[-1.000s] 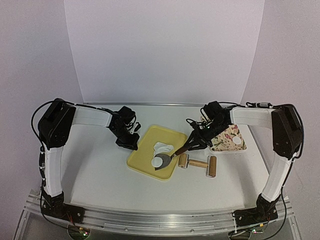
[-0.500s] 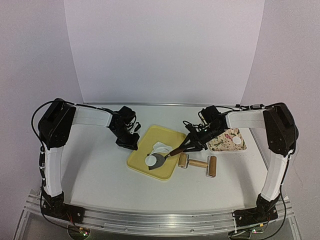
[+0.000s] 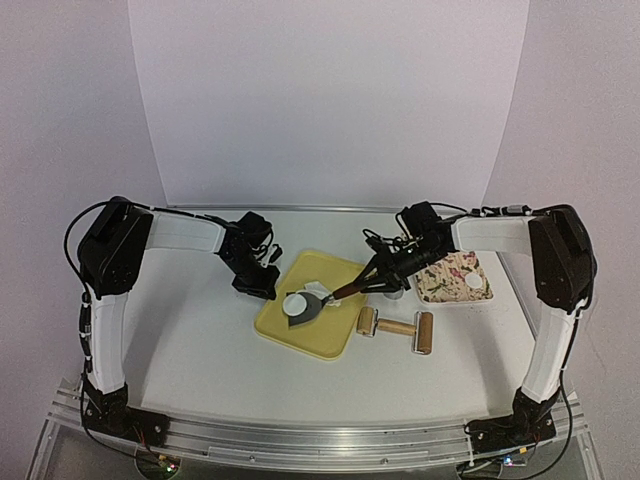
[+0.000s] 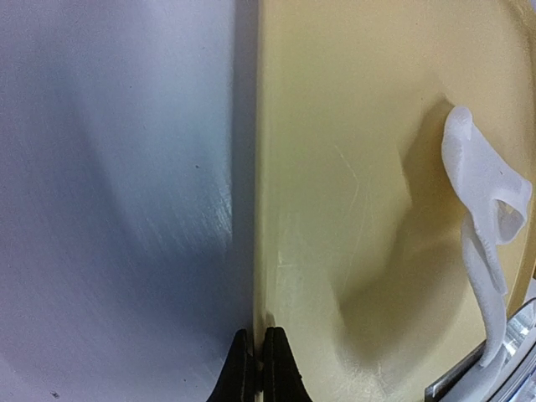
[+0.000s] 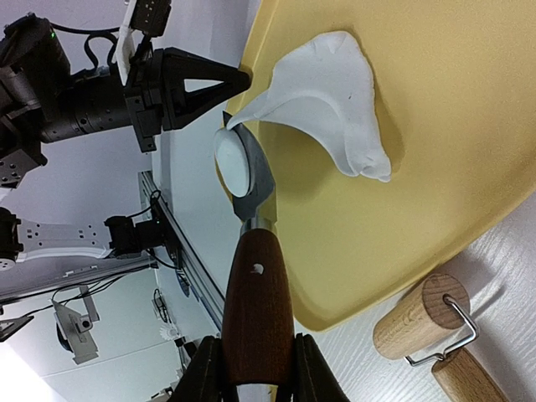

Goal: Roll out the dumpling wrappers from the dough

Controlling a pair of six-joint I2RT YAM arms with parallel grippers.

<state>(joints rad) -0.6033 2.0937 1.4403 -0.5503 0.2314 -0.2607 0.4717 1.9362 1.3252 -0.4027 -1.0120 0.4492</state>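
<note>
A yellow tray (image 3: pixel 330 335) lies mid-table. My left gripper (image 3: pixel 262 288) is shut on its left rim, which the left wrist view (image 4: pixel 255 368) shows pinched between the jaws. My right gripper (image 3: pixel 385 275) is shut on the wooden handle (image 5: pixel 255 301) of a spatula. The metal blade (image 5: pixel 258 186) carries one round white dumpling wrapper (image 5: pixel 233 159), held over the tray's left part (image 3: pixel 296 301). A torn scrap of leftover dough (image 5: pixel 335 92) lies on the tray beside the blade and shows in the left wrist view (image 4: pixel 481 201). Another wrapper (image 3: pixel 473 281) lies on a patterned plate (image 3: pixel 450 290).
A wooden rolling pin with a metal frame (image 3: pixel 395 327) lies on the table right of the tray, just under my right arm, and shows in the right wrist view (image 5: pixel 423 318). The patterned plate stands at the right. A white backdrop closes off the far side.
My right gripper has carried the spatula with the wrapper on it leftward and farther back over the tray. The left gripper has stayed on the tray rim.
</note>
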